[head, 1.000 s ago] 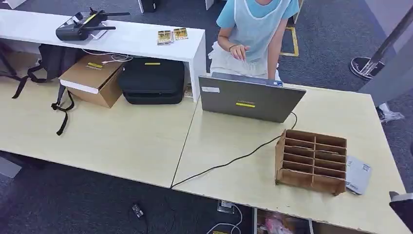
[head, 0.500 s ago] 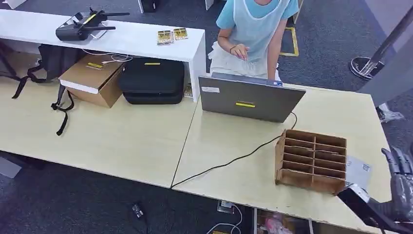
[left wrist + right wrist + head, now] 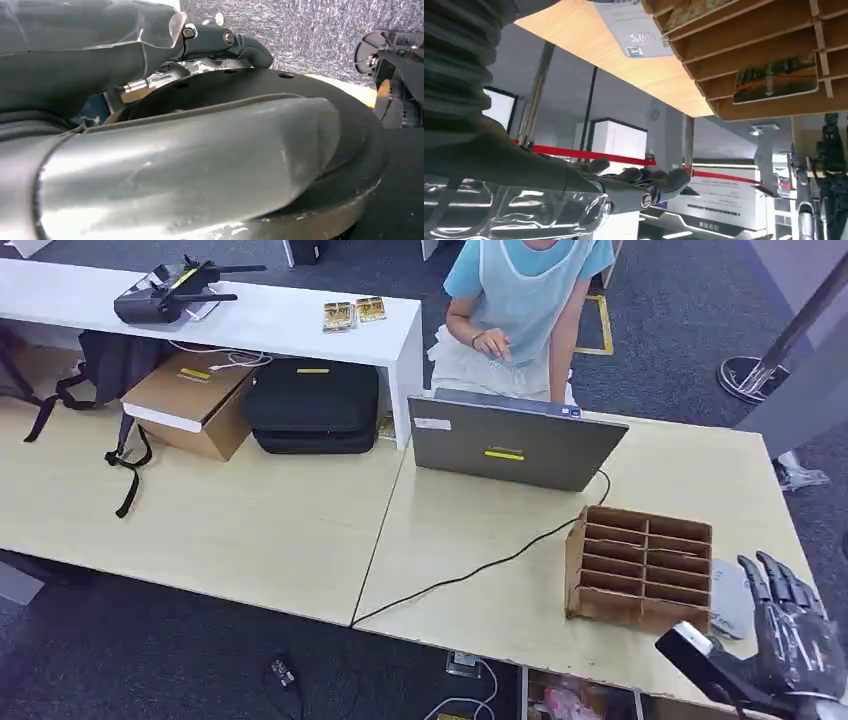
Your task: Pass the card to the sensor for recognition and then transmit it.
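Observation:
A brown cardboard rack (image 3: 640,568) with several slots stands on the right table. In the right wrist view one slot of the rack (image 3: 754,45) holds a card (image 3: 776,80) with a green and orange picture. The flat grey sensor (image 3: 733,592) lies on the table just right of the rack, also seen as the sensor (image 3: 634,30) close up. My right hand (image 3: 790,640) hovers at the table's near right corner, fingers spread and empty, partly covering the sensor. Its fingers (image 3: 644,182) stretch out clear of the rack. My left hand (image 3: 175,165) hangs low, its grasp hidden.
A grey laptop (image 3: 510,440) stands open behind the rack, its black cable (image 3: 480,568) running across the table to the front edge. A person (image 3: 520,300) sits behind it, one hand at the keyboard. A box (image 3: 190,400) and black case (image 3: 312,405) lie far left.
My right hand has risen into the head view from the lower right and moved up beside the rack, over the sensor. The person's hand has stayed at the laptop.

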{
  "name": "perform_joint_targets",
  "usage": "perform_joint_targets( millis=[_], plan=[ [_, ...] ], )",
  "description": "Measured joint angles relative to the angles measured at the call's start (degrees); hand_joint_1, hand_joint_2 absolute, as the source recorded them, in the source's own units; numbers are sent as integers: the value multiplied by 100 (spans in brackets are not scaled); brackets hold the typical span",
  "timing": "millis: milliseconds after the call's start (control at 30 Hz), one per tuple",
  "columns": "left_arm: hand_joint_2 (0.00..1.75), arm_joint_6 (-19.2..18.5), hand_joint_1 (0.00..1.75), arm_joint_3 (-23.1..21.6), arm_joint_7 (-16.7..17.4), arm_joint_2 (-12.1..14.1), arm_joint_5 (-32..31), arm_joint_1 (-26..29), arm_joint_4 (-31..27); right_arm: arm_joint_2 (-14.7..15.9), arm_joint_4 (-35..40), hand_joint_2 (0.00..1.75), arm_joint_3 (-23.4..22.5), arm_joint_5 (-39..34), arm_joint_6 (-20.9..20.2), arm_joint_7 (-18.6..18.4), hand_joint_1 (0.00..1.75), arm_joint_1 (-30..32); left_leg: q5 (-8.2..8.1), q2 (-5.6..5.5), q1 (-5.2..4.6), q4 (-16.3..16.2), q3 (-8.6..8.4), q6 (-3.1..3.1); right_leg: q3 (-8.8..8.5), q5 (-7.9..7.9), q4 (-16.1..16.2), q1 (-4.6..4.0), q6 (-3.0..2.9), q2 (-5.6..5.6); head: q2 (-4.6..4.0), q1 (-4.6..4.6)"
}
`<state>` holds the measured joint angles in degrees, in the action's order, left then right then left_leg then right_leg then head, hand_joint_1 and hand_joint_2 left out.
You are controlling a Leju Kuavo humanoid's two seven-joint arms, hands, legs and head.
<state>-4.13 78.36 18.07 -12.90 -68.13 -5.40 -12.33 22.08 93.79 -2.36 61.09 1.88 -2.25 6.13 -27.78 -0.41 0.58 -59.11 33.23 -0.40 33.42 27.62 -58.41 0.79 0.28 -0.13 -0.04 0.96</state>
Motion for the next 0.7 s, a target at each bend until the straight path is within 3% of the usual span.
perform_joint_targets(
  millis=[333,700],
  plan=[
    [0,-39,0,0,0,11,-17,0,0,0,-271,175,90,234,-13,-57,0,-85,1,0,0,0,0,0,0,0,-1,0,0,0,0,0],
    [0,-44,0,0,0,13,-48,1,0,-87,-899,175,536,516,17,39,0,-640,2,0,0,0,-1,1,-2,-1,-2,0,-1,0,0,0]
  ],
)
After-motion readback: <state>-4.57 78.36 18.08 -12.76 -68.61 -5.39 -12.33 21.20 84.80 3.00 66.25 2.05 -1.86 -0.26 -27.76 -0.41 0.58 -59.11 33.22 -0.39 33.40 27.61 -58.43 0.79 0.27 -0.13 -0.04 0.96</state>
